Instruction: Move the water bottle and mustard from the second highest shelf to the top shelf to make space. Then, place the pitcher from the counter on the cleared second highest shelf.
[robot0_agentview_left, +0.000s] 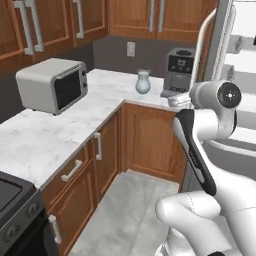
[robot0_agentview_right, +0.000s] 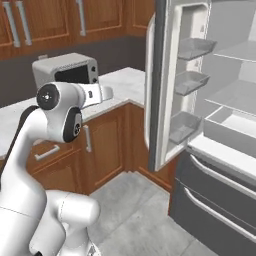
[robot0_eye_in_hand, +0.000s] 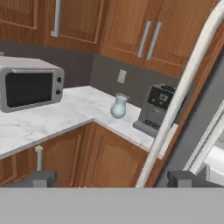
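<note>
The pitcher (robot0_agentview_left: 143, 82) (robot0_eye_in_hand: 118, 106), pale blue-grey glass, stands upright on the white marble counter (robot0_agentview_left: 100, 105) (robot0_eye_in_hand: 70, 107) near the corner, left of a coffee machine. My gripper (robot0_eye_in_hand: 113, 179) (robot0_agentview_right: 108, 92) is open and empty, its fingertips (robot0_eye_in_hand: 40, 178) wide apart. It hovers well short of the pitcher, in front of the fridge door's edge. In the right base view the open fridge shows an upper pale shelf (robot0_agentview_right: 242, 50) and one below it (robot0_agentview_right: 235, 95); the parts in view are bare. The water bottle and mustard are out of view.
A grey microwave (robot0_agentview_left: 52, 84) (robot0_eye_in_hand: 28, 87) sits on the counter's left run. A dark coffee machine (robot0_agentview_left: 179, 70) (robot0_eye_in_hand: 157, 107) stands by the fridge. The open fridge door (robot0_agentview_right: 157, 85) (robot0_eye_in_hand: 192, 74) with several bins juts out beside my hand. Brown cabinets hang above.
</note>
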